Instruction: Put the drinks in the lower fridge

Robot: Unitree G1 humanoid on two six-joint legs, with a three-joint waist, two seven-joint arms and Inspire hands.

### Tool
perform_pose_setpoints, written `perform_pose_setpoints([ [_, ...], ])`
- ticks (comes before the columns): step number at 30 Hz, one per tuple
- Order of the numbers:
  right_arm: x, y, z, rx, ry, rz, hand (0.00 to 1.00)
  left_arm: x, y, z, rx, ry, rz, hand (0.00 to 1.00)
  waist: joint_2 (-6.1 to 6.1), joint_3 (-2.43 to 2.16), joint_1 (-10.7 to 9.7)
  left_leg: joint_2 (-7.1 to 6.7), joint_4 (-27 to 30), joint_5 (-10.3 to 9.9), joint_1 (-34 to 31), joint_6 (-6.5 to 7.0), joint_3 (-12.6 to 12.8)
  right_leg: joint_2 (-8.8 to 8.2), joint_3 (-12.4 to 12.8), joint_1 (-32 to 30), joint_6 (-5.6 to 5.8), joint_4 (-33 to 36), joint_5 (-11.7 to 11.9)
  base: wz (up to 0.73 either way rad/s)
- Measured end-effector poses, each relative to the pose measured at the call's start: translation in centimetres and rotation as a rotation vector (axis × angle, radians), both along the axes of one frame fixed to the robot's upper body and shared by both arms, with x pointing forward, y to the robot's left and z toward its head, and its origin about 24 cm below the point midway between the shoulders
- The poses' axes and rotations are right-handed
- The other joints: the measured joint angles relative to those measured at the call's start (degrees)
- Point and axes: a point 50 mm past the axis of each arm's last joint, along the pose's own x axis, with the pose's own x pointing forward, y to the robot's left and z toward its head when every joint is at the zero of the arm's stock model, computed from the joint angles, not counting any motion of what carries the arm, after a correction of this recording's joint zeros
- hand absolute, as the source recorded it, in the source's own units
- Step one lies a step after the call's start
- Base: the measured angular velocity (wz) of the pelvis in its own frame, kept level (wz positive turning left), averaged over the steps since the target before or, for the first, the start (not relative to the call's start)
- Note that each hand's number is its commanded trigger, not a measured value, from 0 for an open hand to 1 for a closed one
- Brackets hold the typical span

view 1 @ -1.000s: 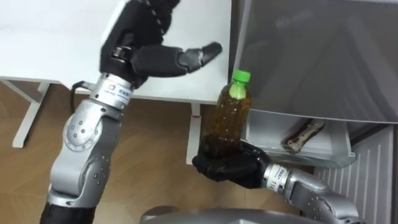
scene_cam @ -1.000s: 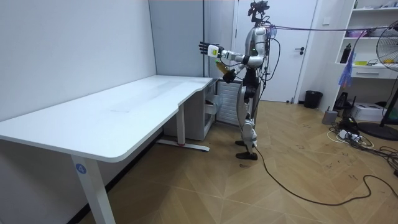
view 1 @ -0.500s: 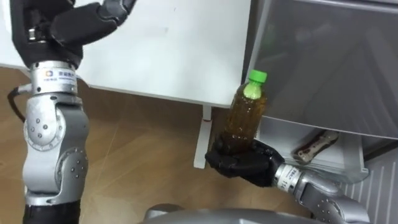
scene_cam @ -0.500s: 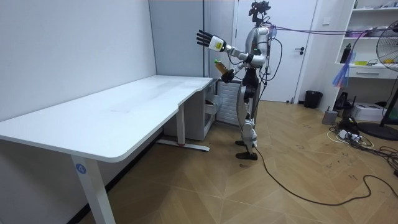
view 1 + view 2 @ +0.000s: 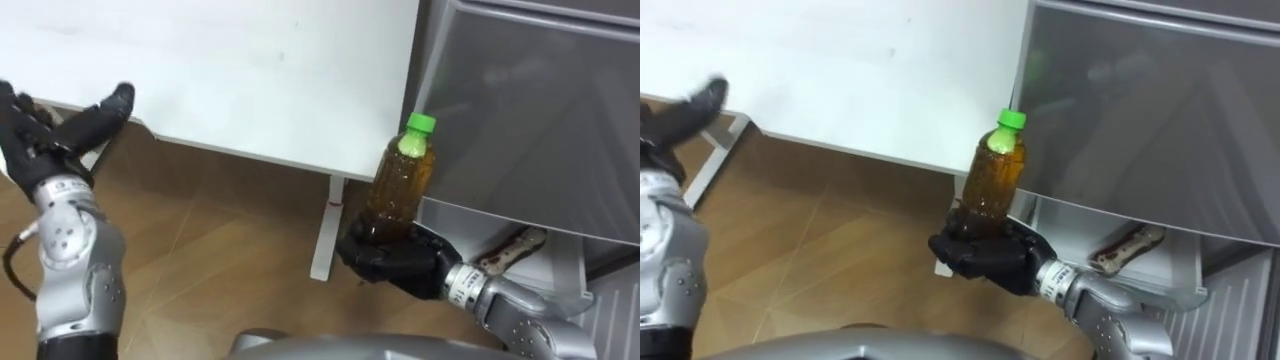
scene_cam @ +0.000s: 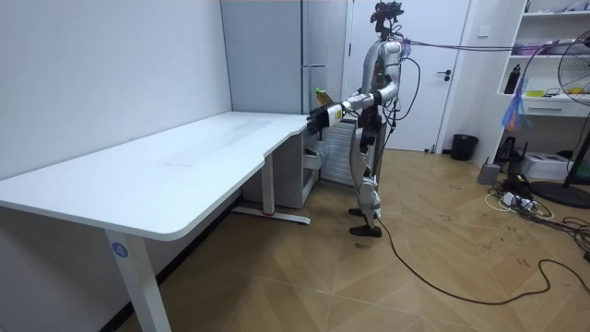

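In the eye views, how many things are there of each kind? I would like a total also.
Amber plastic drink bottle with green cap: 1 (in the right hand)
White desk: 1
Grey fridge: 1
Brown object in the fridge's white lower tray: 1
Total: 4

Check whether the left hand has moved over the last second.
Yes. In the room view the left hand has dropped from well above the white desk to about the level of its top, near its far corner.
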Motion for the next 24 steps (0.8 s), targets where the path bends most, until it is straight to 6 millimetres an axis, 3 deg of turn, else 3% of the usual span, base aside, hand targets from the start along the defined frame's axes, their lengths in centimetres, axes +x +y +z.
perform_pose_setpoints([
  [3, -0.1, 0.0, -0.3, -0.021, 0.022, -0.018, 1.0, -2.1, -1.1, -3.7, -0.038, 0.197, -0.022, 0.0, -0.55, -0.12, 0.16, -0.02, -0.13, -0.01, -0.46, 0.0, 0.14, 0.02, 0.03, -0.53, 0.0, 0.03, 0.0, -0.01],
  [4, -0.2, 0.1, -0.4, -0.029, 0.03, -0.022, 1.0, -3.1, -1.5, -4.7, -0.048, 0.256, -0.034, 0.0, -0.53, 0.03, 0.13, -0.04, -0.29, -0.01, -0.41, 0.0, 0.22, 0.05, -0.06, -0.45, 0.0, -0.03, 0.01, 0.0],
  [7, -0.3, 0.4, -0.6, -0.034, 0.046, -0.014, 1.0, -5.5, -2.0, -6.7, -0.067, 0.376, -0.052, 0.0, -0.57, 0.07, -0.03, -0.03, -0.7, -0.01, 0.06, -0.01, 0.2, 0.17, -0.19, -0.22, 0.0, -0.05, 0.01, 0.0],
  [13, -0.3, 1.1, -0.6, 0.023, 0.081, -0.055, 1.0, -12.1, -2.5, -11.8, -0.218, 0.718, -0.032, 0.0, -0.72, 0.14, -0.32, 0.08, -0.85, -0.15, 0.13, -0.22, 0.18, 0.44, 0.02, -0.21, -0.01, -0.05, 0.01, 0.0],
  [16, -0.2, 1.2, -0.6, 0.019, 0.084, -0.058, 1.0, -14.7, -2.7, -12.9, -0.267, 0.836, -0.027, 0.0, -0.81, 0.19, -0.45, 0.05, -0.94, -0.17, -0.35, -0.23, 0.25, 0.46, 0.29, -0.82, -0.04, 0.01, 0.03, 0.0],
  [24, -0.2, 1.5, -0.7, 0.017, 0.111, -0.062, 1.0, -18.0, -3.1, -13.9, -0.339, 0.986, -0.099, 0.0, -0.93, 0.2, -1.64, 0.07, -0.88, -0.21, -1.04, -0.25, 0.88, 0.49, 0.35, -1.32, -0.07, -0.03, 0.05, -0.01],
])
